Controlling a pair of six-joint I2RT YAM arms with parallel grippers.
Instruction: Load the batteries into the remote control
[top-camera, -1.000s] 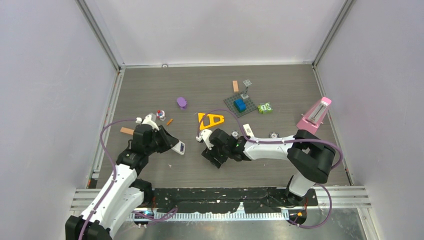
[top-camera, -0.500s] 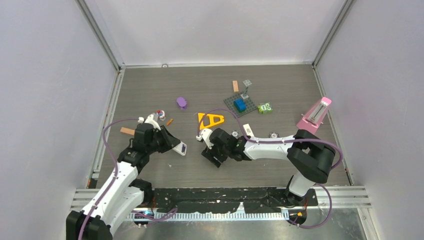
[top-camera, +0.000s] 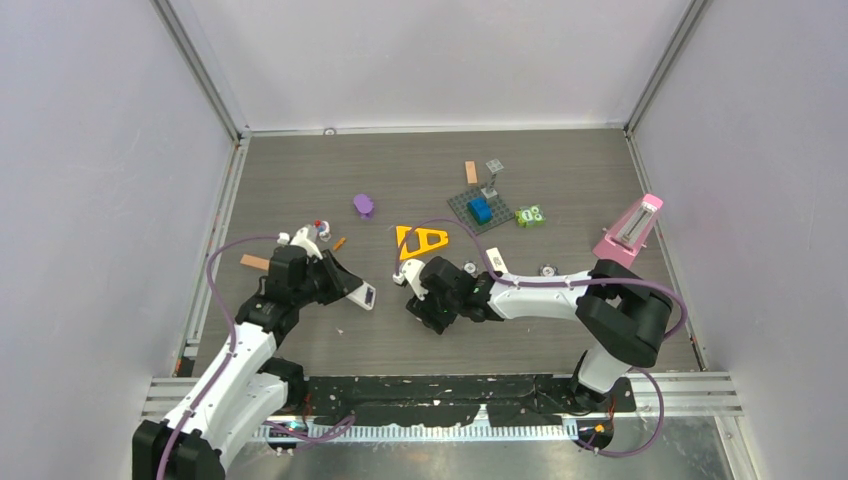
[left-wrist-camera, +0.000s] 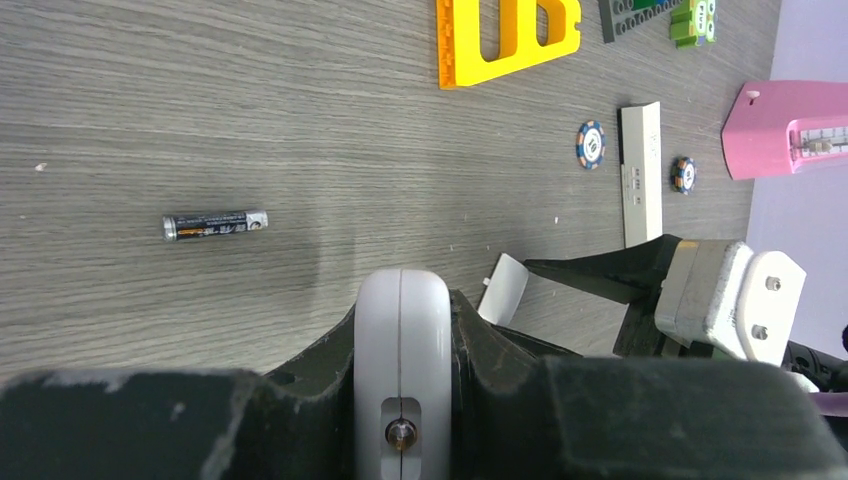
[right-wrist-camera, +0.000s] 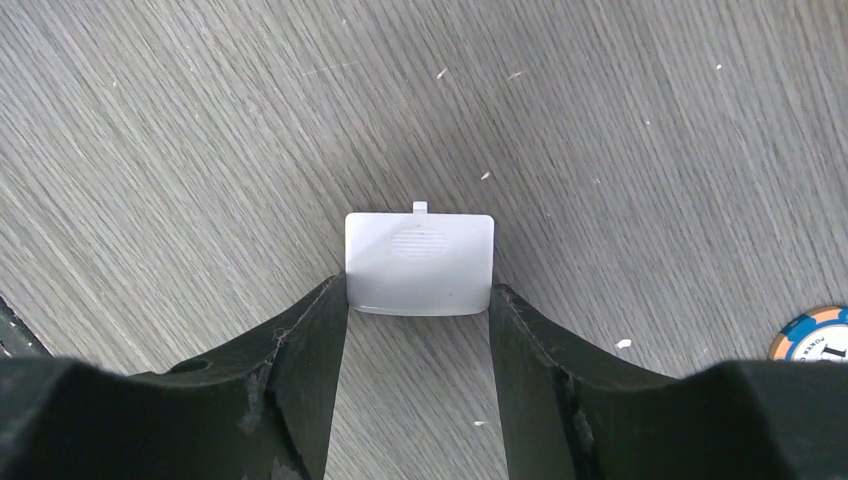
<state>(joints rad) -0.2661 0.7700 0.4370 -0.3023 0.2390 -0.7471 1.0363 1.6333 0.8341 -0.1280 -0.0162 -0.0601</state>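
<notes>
So the left claw (left-wrist-camera: 402, 345) is clamped tight on the remote (left-wrist-camera: 400, 295), gripping it by its front and back faces, with the rounded end poking out past the fingers and held up off the tabletop (left-wrist-camera: 300, 110). Over on the other side, the right claw (right-wrist-camera: 418, 290) is pinched onto the small grey battery cover (right-wrist-camera: 420, 250), one finger pressed against each short side, ridged thumb patch and little tab facing up. From the left wrist view the cover looks tilted, one edge lifted, but I can't tell whether it's fully off the wood. I can only find one battery (left-wrist-camera: 215, 225): a slim black one with orange print and a silver end, lying flat on its side on bare wood, ahead of the remote, off to one side and touching nothing. The two claws are near each other in the middle of the tabletop, not touching. Other stuff lying around: a yellow triangle (top-camera: 421, 241) just behind the right claw, two poker chips (left-wrist-camera: 591, 145) either side of a white strip (left-wrist-camera: 640, 170), a pink block (top-camera: 630, 230) by the right wall, and a purple blob (top-camera: 363, 205) further back.
</notes>
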